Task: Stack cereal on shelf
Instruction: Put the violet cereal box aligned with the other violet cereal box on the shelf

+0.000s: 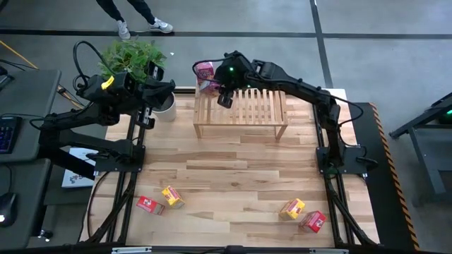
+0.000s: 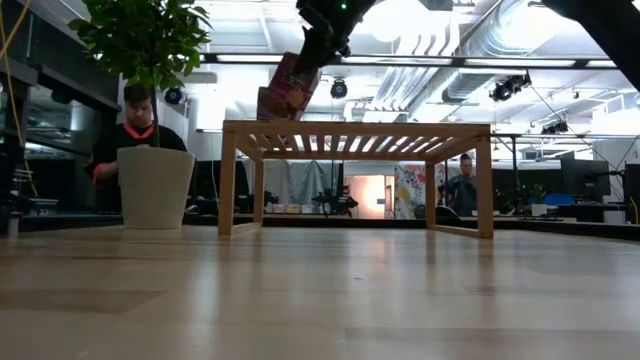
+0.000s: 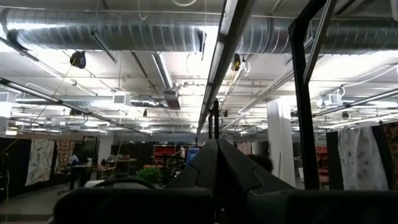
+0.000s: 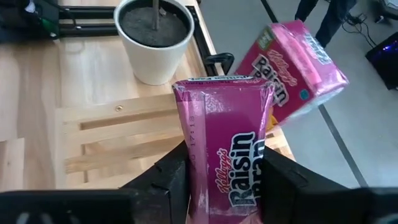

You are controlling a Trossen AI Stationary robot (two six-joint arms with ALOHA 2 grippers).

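Observation:
My right gripper point(image 4: 224, 186) is opening around a pink cereal box point(image 4: 221, 143) over the far left corner of the slatted wooden shelf point(image 1: 244, 107). In the low view the box point(image 2: 290, 85) tilts above the shelf's left end point(image 2: 240, 128). A second pink box point(image 4: 295, 65) lies tilted just beyond that corner; what it rests on is hidden. Two red boxes point(image 1: 149, 204) point(image 1: 312, 221) and two yellow boxes point(image 1: 172, 196) point(image 1: 292, 208) lie on the table near its near edge. My left gripper point(image 1: 167, 87) is shut, raised at the table's far left. My right gripper has the pink box between its two fingers point(image 4: 171, 177), on two opposite sides near one end point(image 4: 205, 186). The fingers slant down from above. The box sticks out past the fingertips, tilted, its free end point(image 2: 268, 105) just above the shelf top; whether it touches the shelf cannot be told.
A plant in a white pot point(image 1: 164, 106) stands just left of the shelf, and it also shows in the low view point(image 2: 155, 185). The middle of the wooden table point(image 1: 233, 176) is bare. A person point(image 2: 130, 130) sits beyond the table; legs point(image 1: 134, 17) show at the far side.

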